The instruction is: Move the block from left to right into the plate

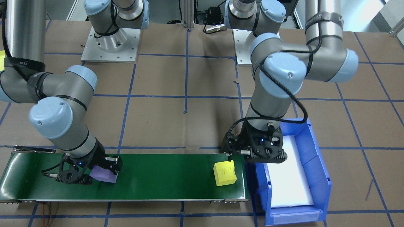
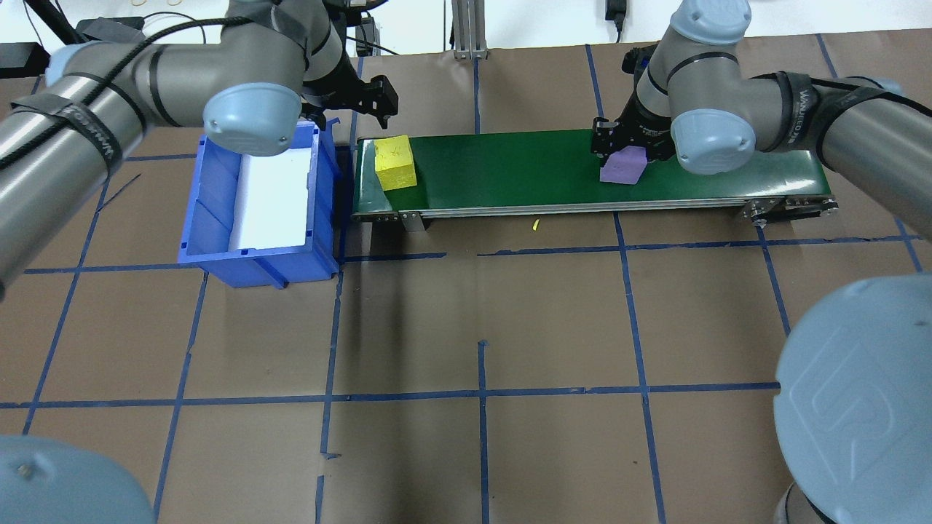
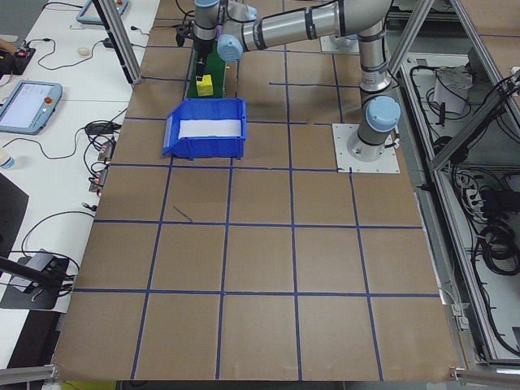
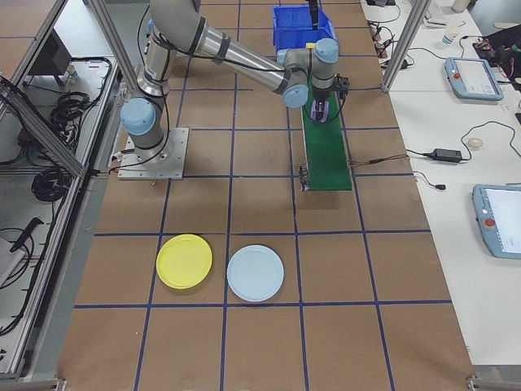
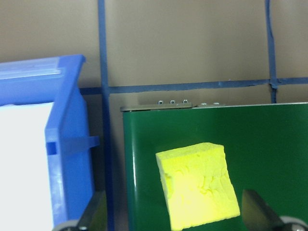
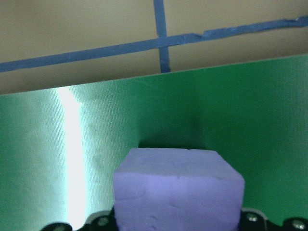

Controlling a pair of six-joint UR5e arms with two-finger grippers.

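Observation:
A yellow block lies at the left end of the green conveyor belt, beside the blue bin. My left gripper hovers over that end, open. In the left wrist view its fingers stand wide apart on either side of the yellow block without touching it. At the belt's right part my right gripper is shut on a purple block, which fills the bottom of the right wrist view. The yellow plate lies on the table far from the belt, seen whole only in the exterior right view.
A blue bin with a white liner stands against the belt's left end. A light blue plate lies beside the yellow one. The brown table carries a blue tape grid. Both arm bases stand behind the belt.

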